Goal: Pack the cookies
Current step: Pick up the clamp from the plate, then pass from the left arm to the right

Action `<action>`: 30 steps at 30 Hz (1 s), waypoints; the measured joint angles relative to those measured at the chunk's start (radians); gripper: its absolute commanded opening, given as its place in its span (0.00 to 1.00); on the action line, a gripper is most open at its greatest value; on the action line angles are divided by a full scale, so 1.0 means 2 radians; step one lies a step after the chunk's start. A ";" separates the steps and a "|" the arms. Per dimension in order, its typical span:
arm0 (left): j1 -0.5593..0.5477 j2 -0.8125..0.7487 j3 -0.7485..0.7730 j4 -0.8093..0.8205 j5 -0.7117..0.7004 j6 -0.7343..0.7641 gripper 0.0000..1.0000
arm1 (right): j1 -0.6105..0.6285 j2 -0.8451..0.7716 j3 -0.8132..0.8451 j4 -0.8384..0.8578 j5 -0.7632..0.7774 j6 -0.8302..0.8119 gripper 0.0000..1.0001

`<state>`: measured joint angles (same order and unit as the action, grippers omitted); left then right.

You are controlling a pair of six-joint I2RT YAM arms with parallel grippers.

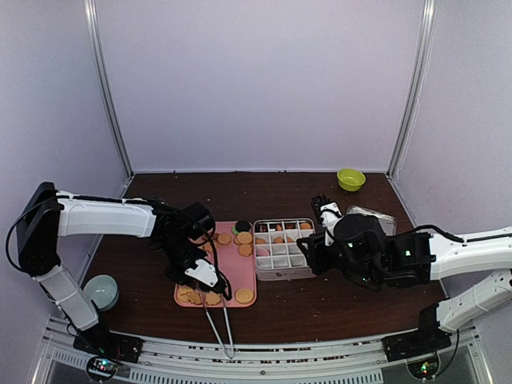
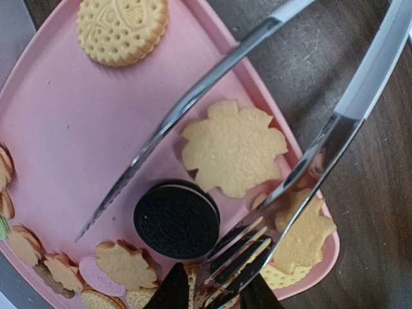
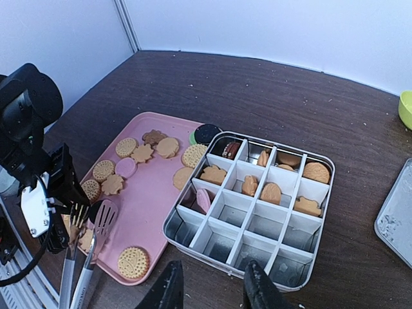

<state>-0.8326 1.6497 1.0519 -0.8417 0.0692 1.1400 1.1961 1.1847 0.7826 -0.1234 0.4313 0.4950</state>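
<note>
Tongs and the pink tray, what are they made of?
The tongs look like polished metal, probably steel: they are silvery, with mirror-like reflections along the arms. The pink tray looks like plastic, though that is a guess: it has one even pink colour, a smooth, slightly dull surface and a rounded moulded rim.

- Table (image 1: 264,188): dark brown wood grain, matte top.
- Walls (image 1: 256,80): 3 plain pale panels at back, left and right.
- Posts (image 1: 108,88): 2 metal uprights, 1 at each back corner.
- Rail (image 1: 280,350): slotted metal strip along the table's near edge.
- Light: even, soft shadows only.
</note>
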 measured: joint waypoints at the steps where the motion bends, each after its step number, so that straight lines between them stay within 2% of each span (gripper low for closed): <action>1: -0.002 0.000 0.000 0.001 -0.002 0.001 0.20 | 0.000 0.000 0.000 0.000 0.000 0.000 0.32; 4: -0.005 0.001 0.000 0.002 -0.009 0.010 0.03 | -0.002 0.000 0.000 0.000 0.000 0.000 0.31; 5: -0.006 0.001 0.000 0.001 -0.010 0.011 0.00 | -0.002 0.000 0.000 0.000 0.000 0.000 0.31; 9: -0.008 0.002 0.001 0.010 -0.012 0.010 0.00 | -0.002 0.000 0.000 0.000 0.000 -0.001 0.32; 17: -0.008 -0.013 0.009 -0.013 -0.010 0.007 0.00 | -0.010 0.000 0.001 0.000 -0.004 -0.010 0.41; 20: -0.008 -0.037 0.025 -0.038 0.001 0.007 0.00 | -0.016 -0.001 0.007 0.001 -0.008 -0.013 0.51; 24: -0.005 -0.067 0.075 -0.085 0.034 -0.001 0.00 | -0.027 -0.010 0.016 0.009 -0.022 -0.020 0.72; 27: 0.016 -0.084 0.126 -0.127 0.093 -0.016 0.00 | -0.037 -0.025 0.016 0.019 -0.035 -0.024 0.83; 30: 0.060 -0.095 0.165 -0.159 0.167 -0.038 0.00 | -0.048 -0.045 0.012 0.045 -0.051 -0.034 0.88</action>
<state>-0.7120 1.4590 1.3811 -1.1595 0.4030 1.0634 1.1004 1.0939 0.8062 -0.0326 0.3294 0.4278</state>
